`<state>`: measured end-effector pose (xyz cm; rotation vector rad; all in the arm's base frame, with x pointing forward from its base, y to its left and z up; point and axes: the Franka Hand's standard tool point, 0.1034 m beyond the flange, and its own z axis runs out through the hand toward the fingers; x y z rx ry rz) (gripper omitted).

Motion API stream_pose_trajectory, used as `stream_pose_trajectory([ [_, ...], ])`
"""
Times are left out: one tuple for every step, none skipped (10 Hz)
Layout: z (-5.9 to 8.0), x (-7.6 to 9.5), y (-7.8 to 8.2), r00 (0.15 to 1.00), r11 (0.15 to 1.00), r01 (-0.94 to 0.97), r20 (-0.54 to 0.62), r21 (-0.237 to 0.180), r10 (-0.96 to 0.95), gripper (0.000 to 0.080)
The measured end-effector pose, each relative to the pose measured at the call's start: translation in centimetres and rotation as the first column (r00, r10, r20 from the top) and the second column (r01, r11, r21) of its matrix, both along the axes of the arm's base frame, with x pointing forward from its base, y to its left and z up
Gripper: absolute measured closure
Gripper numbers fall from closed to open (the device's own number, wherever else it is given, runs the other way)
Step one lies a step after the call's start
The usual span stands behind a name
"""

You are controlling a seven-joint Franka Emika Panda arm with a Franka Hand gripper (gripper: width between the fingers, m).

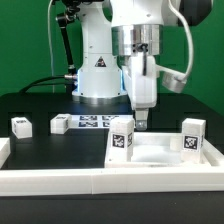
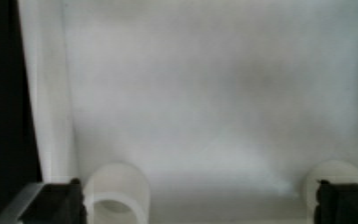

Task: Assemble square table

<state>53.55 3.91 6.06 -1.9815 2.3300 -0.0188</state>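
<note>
**Open gripper over square table slab**

Two-finger gripper: jaws spread wide, grasping nothing, hanging just above the white plastic square slab with raised rim at the exterior view's lower right. A white tagged leg stands upright at the slab's left side and a second leg at its right.

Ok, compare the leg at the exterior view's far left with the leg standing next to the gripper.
Pose: the far-left leg sits low on the black table, while the upright leg stands on end.
Place: the far-left leg is well apart from the slab, while the upright leg is at the slab's corner.
Company: the open gripper hangs just beside the upright leg, nowhere near the far-left leg.
Both are white with black-and-white tags.
</note>
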Motion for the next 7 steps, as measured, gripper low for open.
stream_pose_trajectory([
  [0.0,0.1,0.1,0.999,0.999,0.037,0.002,0.008,-0.037,0.015],
  [0.0,0.1,0.1,0.998,0.998,0.056,0.0,0.01,-0.056,0.015],
  [-0.1,0.0,0.4,0.999,0.999,0.05,-0.001,0.01,-0.05,0.015],
  [-0.3,-0.4,1.2,1.0,1.0,0.029,-0.007,0.008,-0.029,0.015],
  [-0.7,-1.1,1.8,1.0,1.0,0.006,-0.018,0.005,-0.005,0.015],
  [-1.0,-1.5,2.0,0.999,1.0,-0.024,-0.024,0.002,0.024,0.015],
  [-1.4,-1.8,2.3,0.998,0.999,-0.045,-0.033,-0.002,0.045,0.015],
])
